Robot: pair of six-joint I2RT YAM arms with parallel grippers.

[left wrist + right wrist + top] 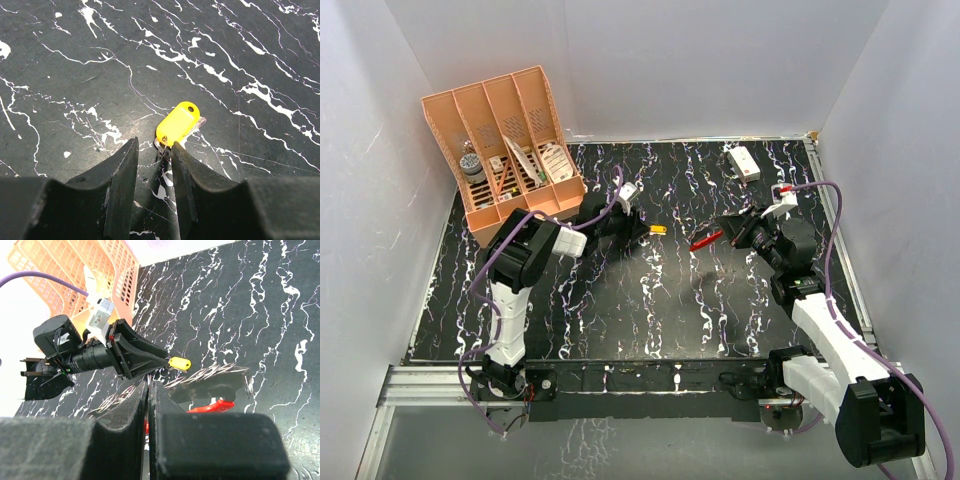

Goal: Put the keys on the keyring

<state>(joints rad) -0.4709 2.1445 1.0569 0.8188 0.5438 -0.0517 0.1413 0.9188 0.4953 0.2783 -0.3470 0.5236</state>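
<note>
A key with a small yellow head (177, 124) lies flat on the black marbled table, a thin wire loop (163, 144) at its near end. My left gripper (154, 145) is low over it, jaws narrowly open, and the loop lies between the fingertips, close to the right one. From above, the key (658, 229) lies just ahead of the left gripper (642, 228). My right gripper (725, 233) holds the red keyring (705, 239) above the table. In the right wrist view its fingers (137, 405) are pressed together on the keyring (216, 405), facing the key (180, 363).
An orange slotted organizer (505, 150) holding small items stands at the back left, close behind the left arm. A white rectangular box (743, 161) lies at the back right. White walls enclose the table (620, 320) on three sides.
</note>
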